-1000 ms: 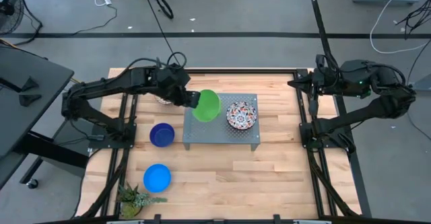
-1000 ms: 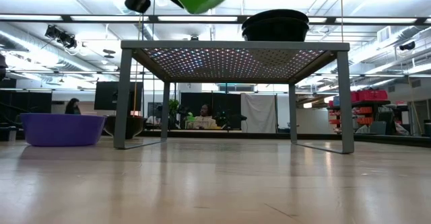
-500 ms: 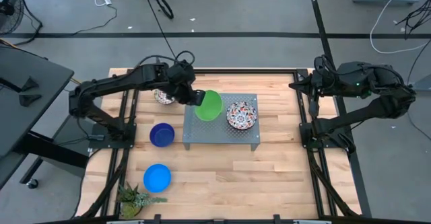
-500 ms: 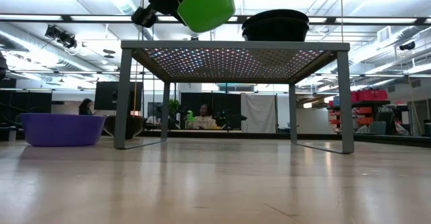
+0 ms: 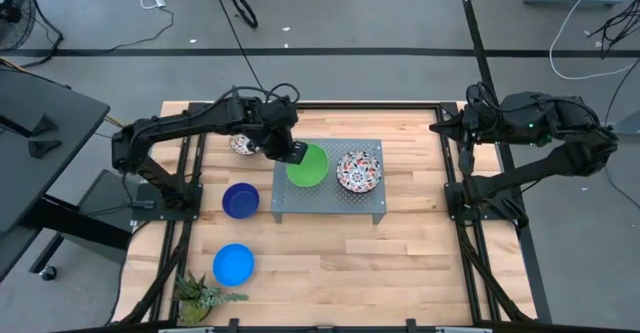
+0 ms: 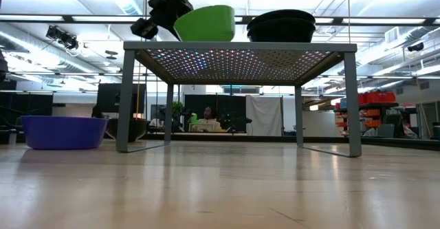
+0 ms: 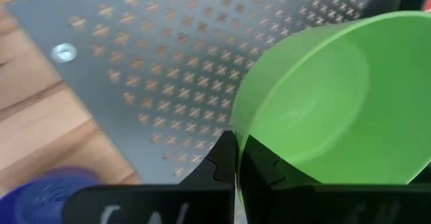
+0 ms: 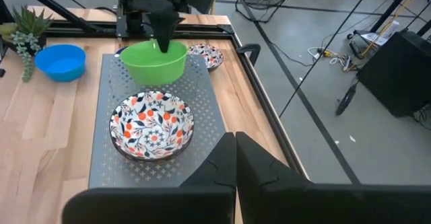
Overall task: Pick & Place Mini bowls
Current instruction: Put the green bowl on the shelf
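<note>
A green mini bowl (image 5: 309, 166) is slightly tilted at the left part of the grey perforated tray (image 5: 365, 205), with my left gripper (image 5: 297, 155) shut on it. Its base (image 6: 204, 39) is down at the tray top; whether it rests there I cannot tell. A floral bowl (image 5: 359, 170) stands on the tray's right part. Another floral bowl (image 5: 240, 143) sits on the table, half hidden under the left arm. A dark blue bowl (image 5: 240, 199) and a bright blue bowl (image 5: 233, 264) stand on the table left of the tray. My right gripper (image 8: 235, 146) waits shut, high at the table's right edge. My left gripper pinches the green bowl's rim (image 7: 237, 131) on its left, far side, one finger inside the bowl and one outside. The fingers (image 7: 222, 158) come slanting down from the table's far left. The bowl sits slightly tilted in the hold, its base at the tray's top.
A small spiky plant (image 5: 200, 295) stands at the table's near left corner. The tray stands on legs (image 6: 126, 98) above the table. Bare wood lies in front of the tray and to its right.
My left gripper has gone down and toward the tray with the green bowl. The bowl, tilted on edge and high above the tray a second ago, has tipped back toward level and come down to the tray's top.
</note>
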